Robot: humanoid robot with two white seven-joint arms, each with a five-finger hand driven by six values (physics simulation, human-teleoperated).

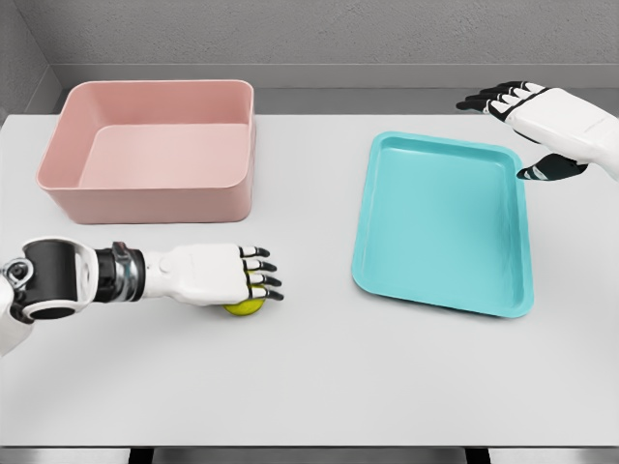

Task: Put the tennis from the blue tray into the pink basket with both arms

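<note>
The counter (pixel 319 387) under me is plain white, backed by a grey wall. My left robot hand (pixel 218 275) lies palm-down over the tennis ball (pixel 244 307), a small yellow-green ball on the counter; whether my fingers actually grip it I cannot tell. Beyond this hand stands the pink basket (pixel 150 150). Off to its right lies the blue tray (pixel 447 222), and my right robot hand (pixel 542 121) hovers past the tray's far corner, fingers spread and holding nothing.

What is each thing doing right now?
Tennis ball: on the table, under the left hand.
Left hand: over the ball, fingers stretched out.
Right hand: open, holding nothing, beside the tray.
Blue tray: empty, flat on the table.
Pink basket: empty, upright.
</note>
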